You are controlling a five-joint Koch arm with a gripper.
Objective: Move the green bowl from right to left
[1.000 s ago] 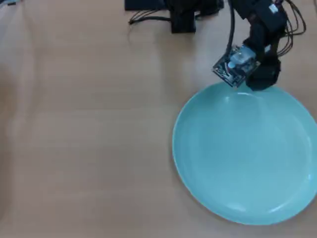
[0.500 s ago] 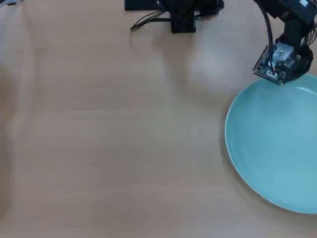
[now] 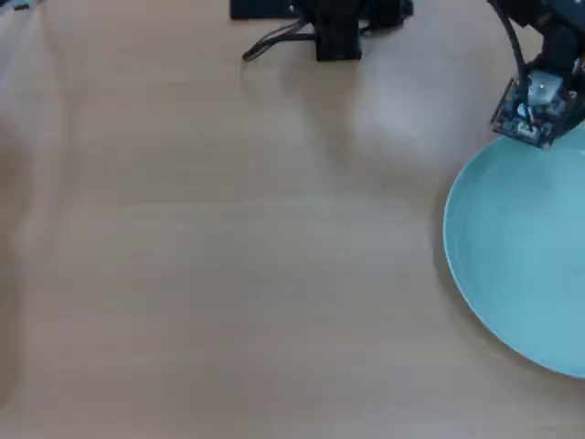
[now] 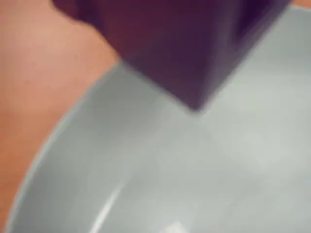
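Lying at the right edge of the overhead view, the bowl [image 3: 521, 265] is cut off by the frame on its right side, so only its left part shows. It rests flat on the table [image 3: 228, 247], which is a light wood colour. The arm comes in at the upper right corner of this view, and the hand [image 3: 537, 114] is at the upper rim of the bowl, touching or just above it; I cannot tell which. A small circuit board on the wrist faces the camera and hides the tips, so I cannot tell if the hand is wide, narrow or holding the rim.

The wrist view is blurred. The bowl [image 4: 184, 179] fills most of it, with its curved rim running from the lower left to the upper middle and the table [image 4: 34, 87] at the left. A dark part of the hand [image 4: 194, 104] comes down from the top edge and ends over the bowl.

A black base [image 3: 334, 27] with cables stands at the top middle of the overhead view, well apart from the bowl.
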